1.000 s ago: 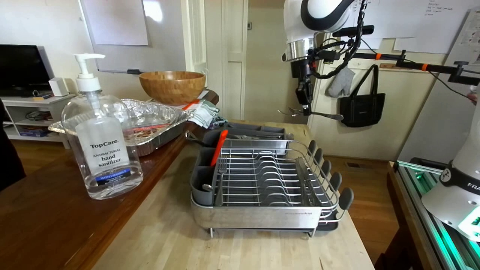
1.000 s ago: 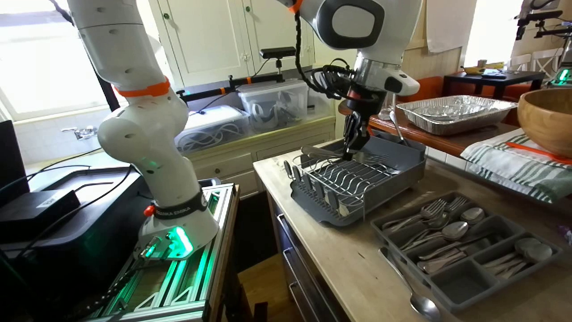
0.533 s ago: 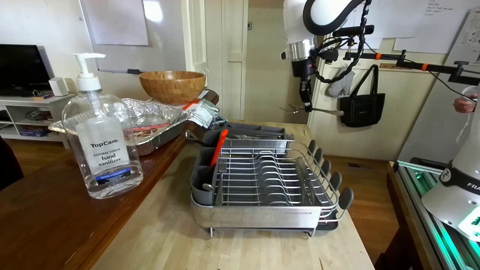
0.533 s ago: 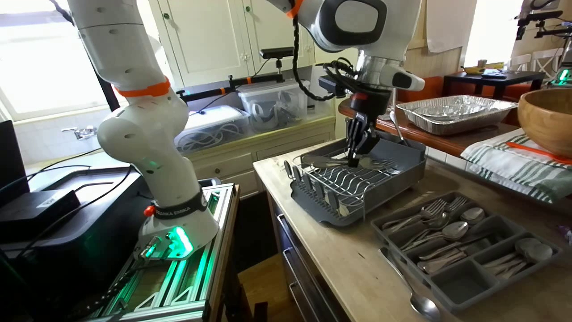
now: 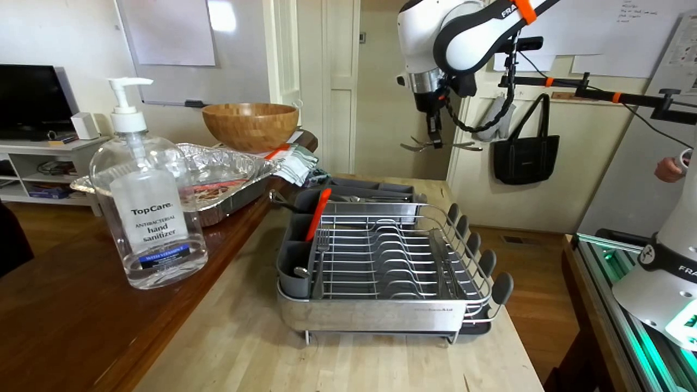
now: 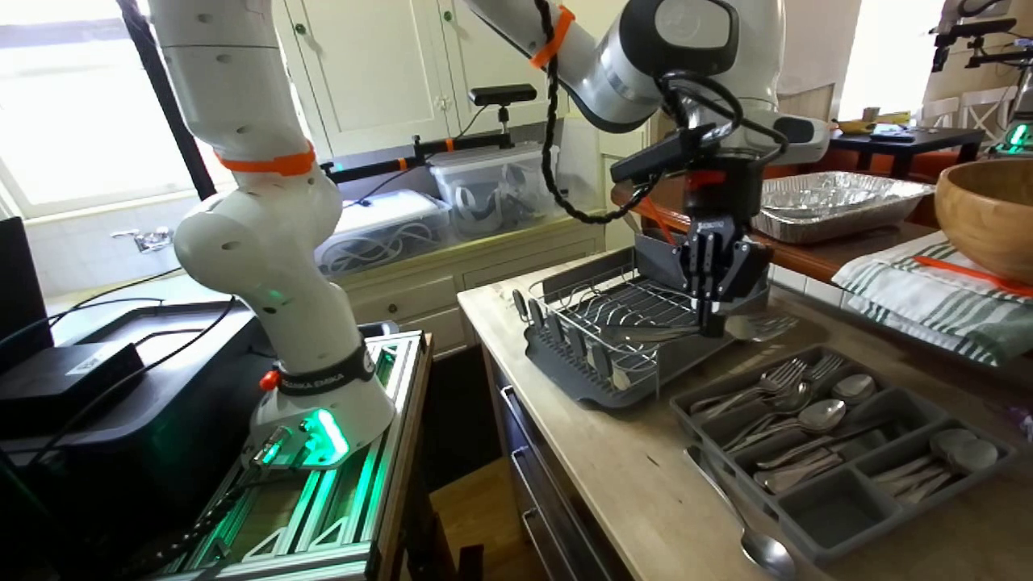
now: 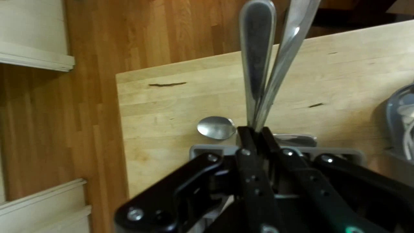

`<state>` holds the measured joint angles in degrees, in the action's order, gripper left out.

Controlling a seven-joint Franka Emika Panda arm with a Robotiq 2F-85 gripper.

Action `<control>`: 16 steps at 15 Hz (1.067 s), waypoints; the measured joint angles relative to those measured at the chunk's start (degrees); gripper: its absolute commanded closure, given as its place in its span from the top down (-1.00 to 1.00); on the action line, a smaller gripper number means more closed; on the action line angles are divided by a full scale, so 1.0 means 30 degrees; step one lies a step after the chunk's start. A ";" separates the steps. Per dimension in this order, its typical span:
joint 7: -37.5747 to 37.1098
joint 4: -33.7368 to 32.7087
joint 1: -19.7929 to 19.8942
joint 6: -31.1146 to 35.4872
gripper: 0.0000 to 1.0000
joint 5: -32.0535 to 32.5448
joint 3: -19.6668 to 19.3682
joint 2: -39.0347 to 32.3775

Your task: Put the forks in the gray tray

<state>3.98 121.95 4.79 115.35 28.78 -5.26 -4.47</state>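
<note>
My gripper (image 6: 712, 324) is shut on forks and holds them level in the air. Their tines (image 6: 765, 326) point one way and their handles (image 6: 646, 332) the other. In the wrist view two handles (image 7: 257, 42) stick out from the gripper (image 7: 255, 131). The gripper (image 5: 437, 144) also shows high at the back in an exterior view. The gray tray (image 6: 839, 512), a compartmented cutlery tray, lies on the counter with several forks (image 6: 783, 376) and spoons in it. The gripper is above and beside its far end. Another fork (image 5: 323, 242) lies in the wire dish rack (image 5: 375, 316).
The dish rack (image 6: 686, 359) stands behind the gripper, with knives (image 5: 440, 256) and a red-handled utensil (image 5: 318, 215) in it. A spoon (image 6: 763, 553) lies beside the gray tray. A foil pan (image 6: 839, 202), towel (image 6: 928, 298) and wooden bowl (image 6: 989, 218) stand alongside.
My gripper has moved from above the dish rack toward the gray tray, still carrying the forks. The tray and rack have not moved.
</note>
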 measured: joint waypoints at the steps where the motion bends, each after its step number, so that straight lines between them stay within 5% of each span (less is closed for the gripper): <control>1: -0.0900 -0.0491 -0.0118 0.0137 -0.95 0.0790 0.0065 -0.0536; 3: -0.2691 -0.1446 -0.0477 0.0170 -0.95 0.1939 0.0208 -0.1618; 4: -0.3272 -0.1865 -0.0654 0.0170 -0.80 0.1952 0.0296 -0.2124; 12: -0.3624 -0.2955 -0.0874 0.0401 -0.95 0.1377 0.0480 -0.3260; 16: -0.2514 -0.2773 -0.0975 0.4664 -0.95 0.2198 0.0628 -0.3749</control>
<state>-3.56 113.63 1.87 129.34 35.37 -3.38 -15.72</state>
